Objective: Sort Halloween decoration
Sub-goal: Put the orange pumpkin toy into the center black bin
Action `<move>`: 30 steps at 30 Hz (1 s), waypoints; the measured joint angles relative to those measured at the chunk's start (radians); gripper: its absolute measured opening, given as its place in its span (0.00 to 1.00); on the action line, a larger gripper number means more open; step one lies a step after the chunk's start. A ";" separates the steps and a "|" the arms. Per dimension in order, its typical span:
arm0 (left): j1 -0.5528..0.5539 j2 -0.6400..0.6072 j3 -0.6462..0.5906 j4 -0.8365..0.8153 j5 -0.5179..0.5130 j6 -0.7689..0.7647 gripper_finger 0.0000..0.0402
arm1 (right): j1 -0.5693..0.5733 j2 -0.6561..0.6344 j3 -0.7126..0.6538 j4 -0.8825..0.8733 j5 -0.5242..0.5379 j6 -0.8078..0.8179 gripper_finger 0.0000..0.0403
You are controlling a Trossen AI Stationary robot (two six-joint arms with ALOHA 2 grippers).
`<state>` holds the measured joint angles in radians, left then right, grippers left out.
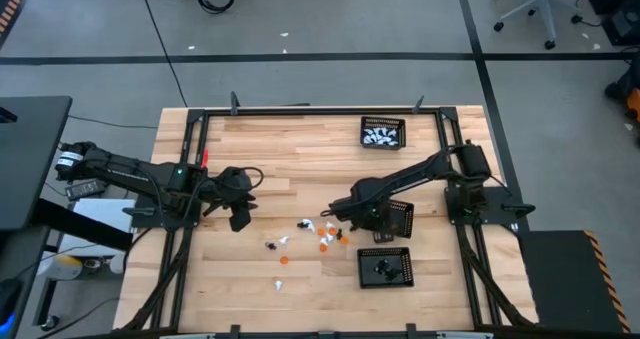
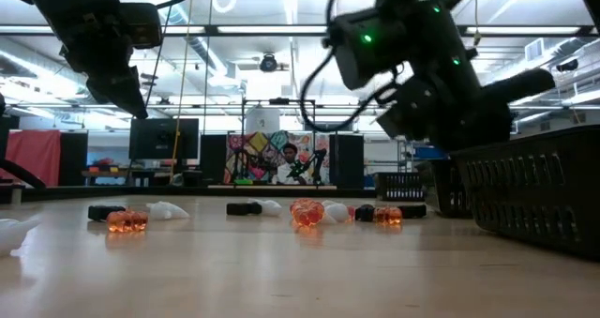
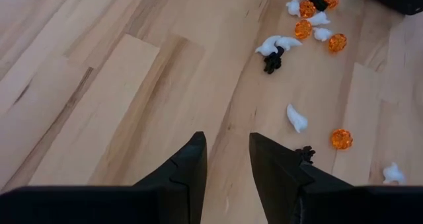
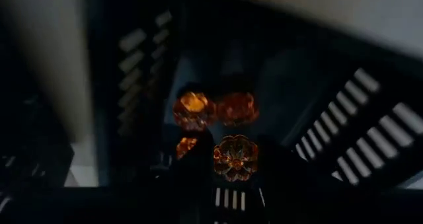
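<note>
wood table (image 1: 300, 149), orange figure (image 4: 234, 156) in right pincer (image 4: 231, 168)

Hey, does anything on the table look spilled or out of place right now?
Yes. Small white, orange and black Halloween figures lie scattered loose on the bare wood at mid-table, outside the three black mesh trays. Nothing looks broken or tipped.

Wooden table (image 1: 300, 149) framed by black rails. Three black mesh trays set on it: one (image 1: 383, 132) at far side holding white figures, one (image 1: 399, 219) at right, one (image 1: 385, 267) at near edge. Loose figures (image 1: 322, 233), white, orange, black, scattered mid-table; count possibly a dozen.
</note>
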<state>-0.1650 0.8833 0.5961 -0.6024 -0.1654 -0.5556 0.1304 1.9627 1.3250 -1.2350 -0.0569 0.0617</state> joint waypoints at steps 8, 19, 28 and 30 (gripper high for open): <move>0.000 0.000 0.000 0.000 -0.024 -0.002 0.31 | -0.023 -0.058 -0.128 0.110 -0.060 0.024 0.34; 0.000 0.000 0.000 0.001 -0.025 -0.001 0.31 | -0.042 -0.139 -0.122 0.084 -0.068 0.039 0.42; 0.000 0.000 0.000 0.002 -0.025 0.000 0.31 | -0.042 -0.245 -0.026 0.097 -0.011 0.149 0.42; 0.000 0.000 0.000 0.008 -0.025 0.000 0.31 | -0.042 -0.234 0.021 0.120 -0.011 0.157 0.42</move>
<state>-0.1650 0.8833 0.5961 -0.5941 -0.1905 -0.5556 0.0889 1.7285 1.3456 -1.1149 -0.0681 0.2184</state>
